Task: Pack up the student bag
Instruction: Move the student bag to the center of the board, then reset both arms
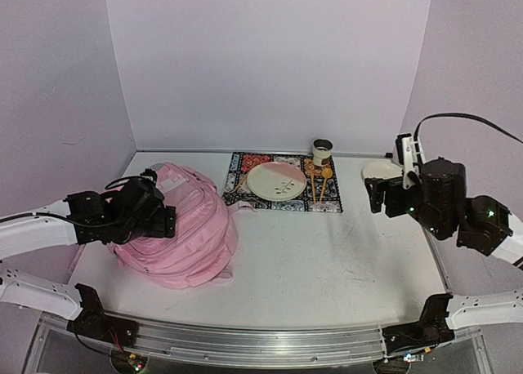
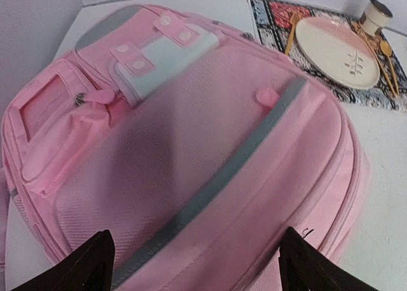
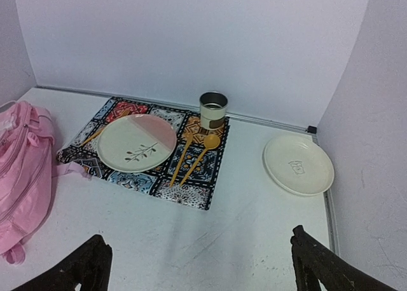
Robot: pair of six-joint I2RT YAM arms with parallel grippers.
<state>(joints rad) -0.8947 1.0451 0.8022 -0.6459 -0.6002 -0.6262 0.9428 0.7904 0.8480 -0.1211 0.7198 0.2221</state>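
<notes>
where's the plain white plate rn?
Right wrist view: the white plate sits on bare table at the far right, near the back wall, apart from the patterned placemat to its left. In the top view the right arm partly covers it.

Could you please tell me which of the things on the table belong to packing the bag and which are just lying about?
For the job: pink student bag.
Seemingly just lying about: patterned placemat, pink-and-white plate, tin cup, wooden utensils, white dish.

no legible txt, mark on white plate (image 3: 313,159) unreadable, can (image 3: 213,110) label too blurry
</notes>
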